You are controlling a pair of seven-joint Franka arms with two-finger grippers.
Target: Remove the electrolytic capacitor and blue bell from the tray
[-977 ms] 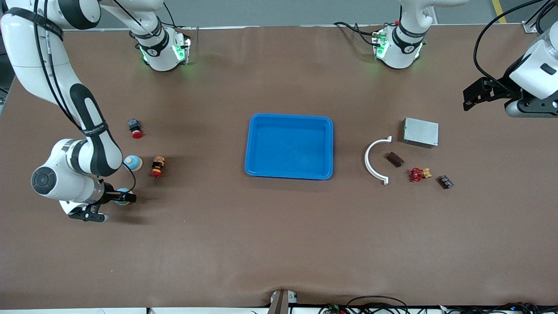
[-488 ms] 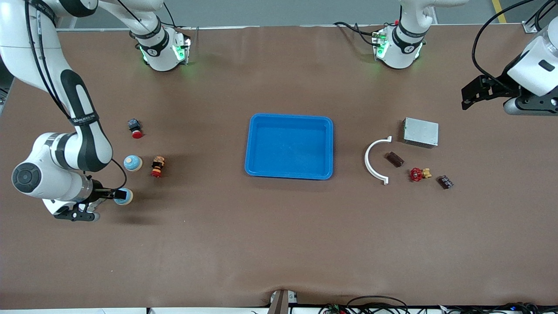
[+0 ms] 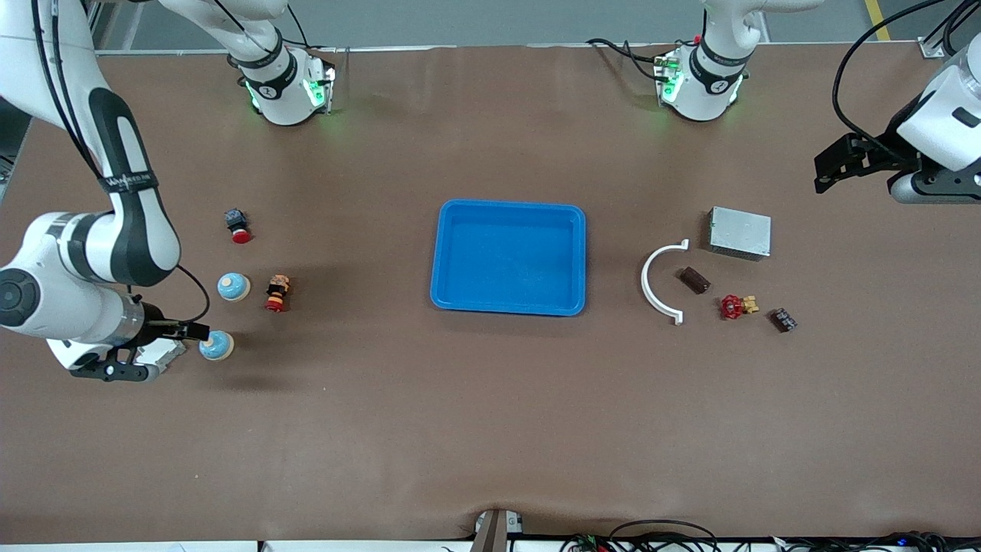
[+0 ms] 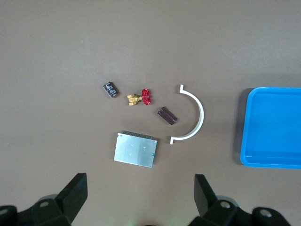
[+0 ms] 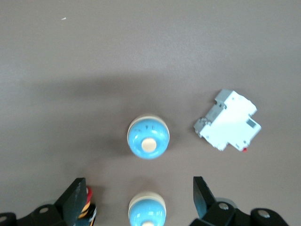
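Withdrawn from the blue bell, now resting outside the empty tray, the right gripper is being held open; the left gripper is waiting open near the grey box.

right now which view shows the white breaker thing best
The right wrist view: the white breaker lies in full view on the bare table beside a blue bell, its stepped shape clear. In the front view the right arm partly covers it, leaving a good part showing by the right pincer. The left wrist view misses it.
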